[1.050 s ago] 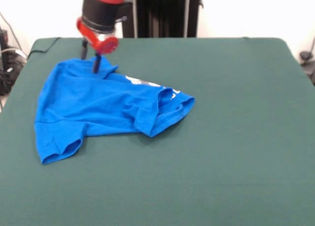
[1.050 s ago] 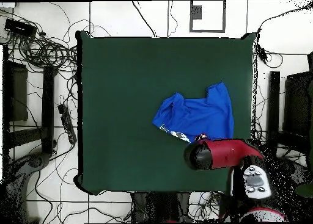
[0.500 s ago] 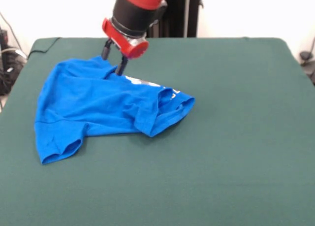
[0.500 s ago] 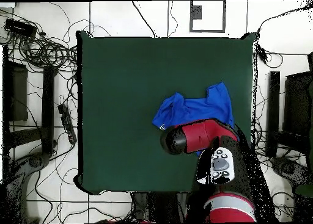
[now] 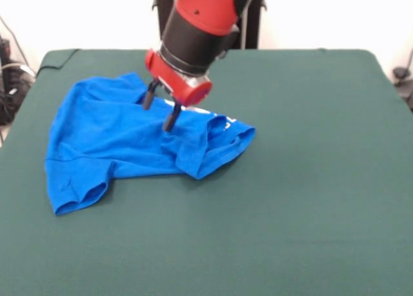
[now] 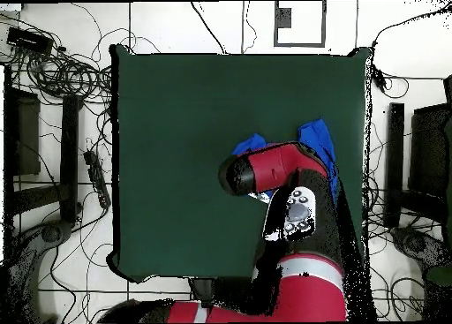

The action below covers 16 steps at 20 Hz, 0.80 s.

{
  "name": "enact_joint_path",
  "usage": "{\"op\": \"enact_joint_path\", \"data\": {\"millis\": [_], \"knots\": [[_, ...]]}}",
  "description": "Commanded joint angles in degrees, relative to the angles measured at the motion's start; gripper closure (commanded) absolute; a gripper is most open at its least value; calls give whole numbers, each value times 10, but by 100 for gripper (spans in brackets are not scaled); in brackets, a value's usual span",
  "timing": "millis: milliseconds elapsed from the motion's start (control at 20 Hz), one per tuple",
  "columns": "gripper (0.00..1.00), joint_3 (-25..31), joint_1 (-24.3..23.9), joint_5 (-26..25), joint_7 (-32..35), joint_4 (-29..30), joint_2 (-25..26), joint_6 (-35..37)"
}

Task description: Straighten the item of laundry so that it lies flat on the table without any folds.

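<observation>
The blue T-shirt (image 5: 129, 138), bunched left of centre on the table (image 5: 310, 180), looks soft and light; with gripper (image 5: 159, 111) jaws spread and empty, the folded-over sleeve hem is probably best pinched.

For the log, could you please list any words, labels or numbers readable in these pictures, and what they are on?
None can be read.
A white patch of print shows on the blue T-shirt beside the gripper, too little and too blurred to read.
</observation>
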Motion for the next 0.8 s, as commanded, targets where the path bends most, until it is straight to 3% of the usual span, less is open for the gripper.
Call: {"op": "enact_joint_path", "data": {"millis": [50,800], "knots": [[0,72,19,60,18,-77,80,37],[0,169,-38,168,-104,-127,139,209]]}}
